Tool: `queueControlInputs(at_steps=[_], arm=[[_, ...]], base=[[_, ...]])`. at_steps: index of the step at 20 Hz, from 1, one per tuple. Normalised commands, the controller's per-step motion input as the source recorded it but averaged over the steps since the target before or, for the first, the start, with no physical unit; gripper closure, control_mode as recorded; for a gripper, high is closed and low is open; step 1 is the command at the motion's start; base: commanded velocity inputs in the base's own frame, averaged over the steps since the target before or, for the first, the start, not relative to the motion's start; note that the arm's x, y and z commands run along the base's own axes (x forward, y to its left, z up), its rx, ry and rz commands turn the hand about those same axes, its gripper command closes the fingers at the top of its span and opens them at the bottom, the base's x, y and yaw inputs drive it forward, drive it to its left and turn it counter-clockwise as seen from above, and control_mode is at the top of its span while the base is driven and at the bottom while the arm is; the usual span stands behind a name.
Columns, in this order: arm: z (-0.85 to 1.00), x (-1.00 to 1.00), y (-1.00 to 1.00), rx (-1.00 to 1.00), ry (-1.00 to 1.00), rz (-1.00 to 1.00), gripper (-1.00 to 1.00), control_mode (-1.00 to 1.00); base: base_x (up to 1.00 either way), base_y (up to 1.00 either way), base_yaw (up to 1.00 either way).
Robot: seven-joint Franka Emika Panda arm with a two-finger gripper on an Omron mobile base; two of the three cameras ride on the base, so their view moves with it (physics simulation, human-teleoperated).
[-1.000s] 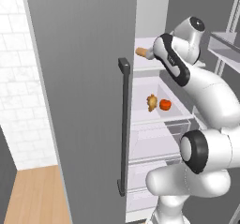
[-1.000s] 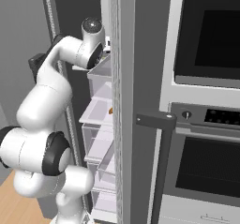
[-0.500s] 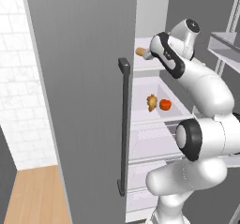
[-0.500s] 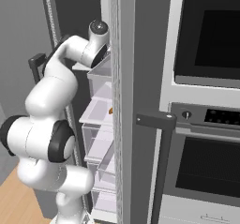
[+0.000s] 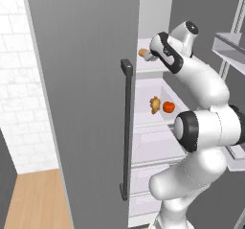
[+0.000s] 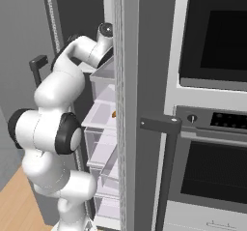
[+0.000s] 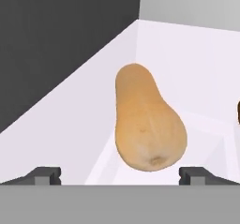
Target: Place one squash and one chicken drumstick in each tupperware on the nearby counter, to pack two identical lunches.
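Inside the open fridge, we hover our fully spread, empty fingers before the tan squash on the shelf; next, advance and close.

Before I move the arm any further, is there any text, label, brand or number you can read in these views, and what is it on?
None can be read.
Oven control panel: small light marks beside the knob, too small and blurred to read.
Tan squash, between the open gripper fingertips: no label.
Round orange-red squash and drumstick on the fridge shelf: no label.
Fridge door: plain grey, no brand.
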Motion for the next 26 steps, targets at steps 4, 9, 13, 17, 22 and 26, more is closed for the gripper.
queueControlInputs(at_steps=[4, 9, 13, 17, 22, 26], arm=[[-0.09, 0.26, -0.03, 0.0, 0.0, 0.01, -1.0, -1.0], [-0.07, 0.25, -0.06, 0.0, 0.0, 0.0, -1.0, -1.0], [-0.16, 0.38, 0.0, 0.0, 0.0, 0.0, -1.0, -1.0], [-0.33, 0.41, 0.0, 0.0, 0.0, 0.02, 1.0, -1.0], [-0.4, 0.15, 0.03, 0.0, -0.05, 0.04, 1.0, -1.0], [-0.05, -0.64, 0.16, -0.02, -0.09, 0.02, 1.0, -1.0]], base=[[0.0, 0.0, 0.0], [0.0, 0.0, 0.0], [0.0, 0.0, 0.0], [0.0, 0.0, 0.0], [0.0, 0.0, 0.0], [0.0, 0.0, 0.0]])
